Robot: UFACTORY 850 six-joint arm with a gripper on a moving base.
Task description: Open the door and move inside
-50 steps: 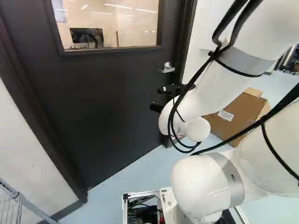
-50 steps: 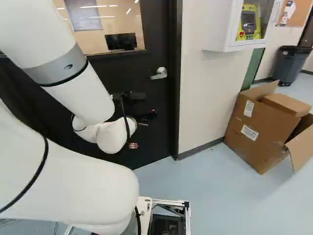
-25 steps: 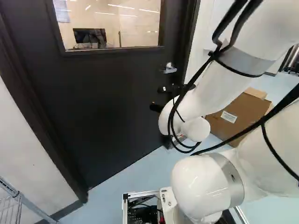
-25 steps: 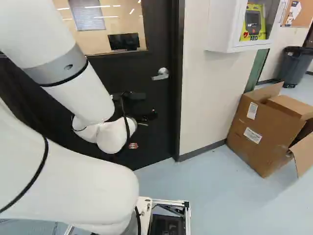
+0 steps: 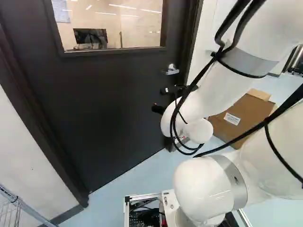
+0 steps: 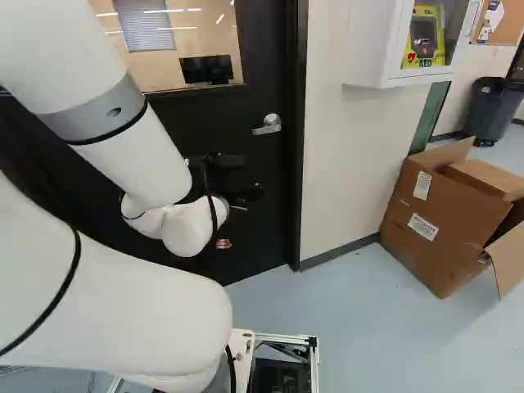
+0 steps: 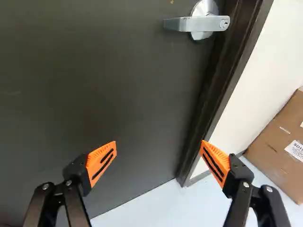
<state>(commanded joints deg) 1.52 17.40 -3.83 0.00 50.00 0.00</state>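
The dark door (image 5: pixel 113 104) with a window stands shut in its frame. Its silver lever handle (image 6: pixel 268 124) is level, on the side near the box. My gripper (image 6: pixel 246 195) is in front of the door, lower than the handle, partly hidden behind the wrist in the left base view. In the wrist view the gripper (image 7: pixel 159 143) has its orange-padded fingers wide apart with nothing between them; the handle (image 7: pixel 196 23) lies ahead, beyond the fingertips and not touched.
Right of the door frame (image 6: pixel 295 164) is a pale wall (image 6: pixel 340 164) with a white cabinet (image 6: pixel 372 49). An open cardboard box (image 6: pixel 442 221) stands on the floor, a grey bin (image 6: pixel 491 110) behind it. A wire rack (image 5: pixel 23 208) is at the lower left of the left base view.
The base has turned slightly, shifting door, handle and box a little to the right in both base views, mostly in the earlier half second. The arm holds its pose against its base joint.
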